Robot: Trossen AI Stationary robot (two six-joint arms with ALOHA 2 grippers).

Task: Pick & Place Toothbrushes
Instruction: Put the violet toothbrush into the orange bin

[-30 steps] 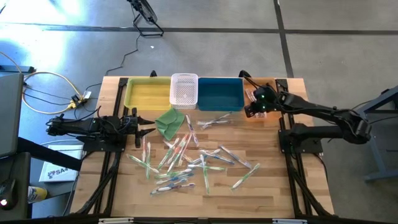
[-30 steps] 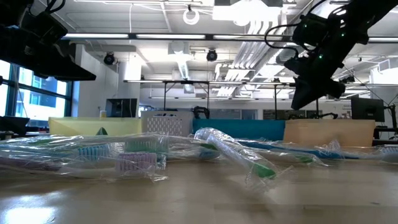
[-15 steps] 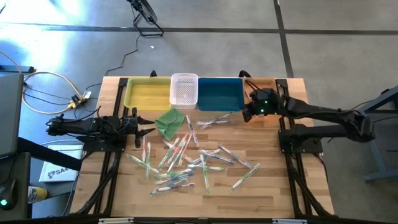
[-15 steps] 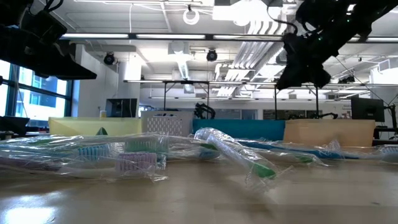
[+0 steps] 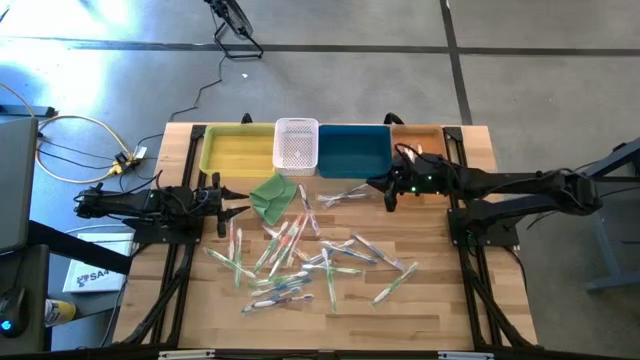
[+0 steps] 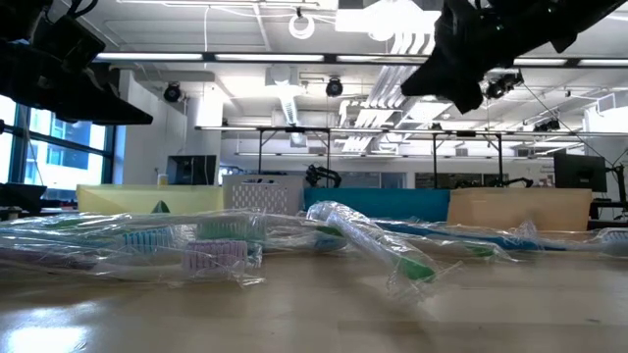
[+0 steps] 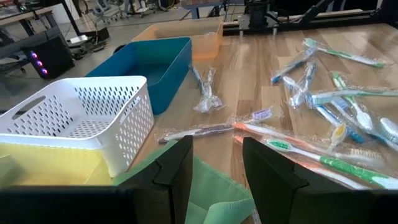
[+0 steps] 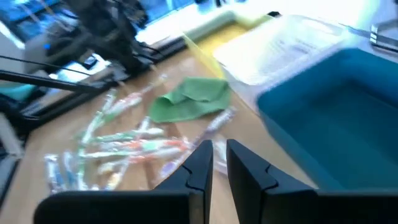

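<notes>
Many wrapped toothbrushes lie loose on the wooden table's middle. A few more toothbrushes lie just in front of the blue bin. My right gripper hovers above the table by the blue bin's near right corner and points toward the pile. In the right wrist view my right gripper shows a narrow gap between its fingers and nothing in it. My left gripper waits at the left edge, just left of the folded green cloth. In the left wrist view my left gripper is open with nothing between its fingers.
Along the far edge stand a yellow bin, a white perforated basket, the blue bin and an orange bin. The green cloth lies in front of the basket. Bare wood shows along the near edge.
My right gripper has swung from above the orange bin toward the table's left and near side. It now hangs in front of the blue bin's right end. It has risen a little and tipped up from a steep downward slant to a gentler one.
</notes>
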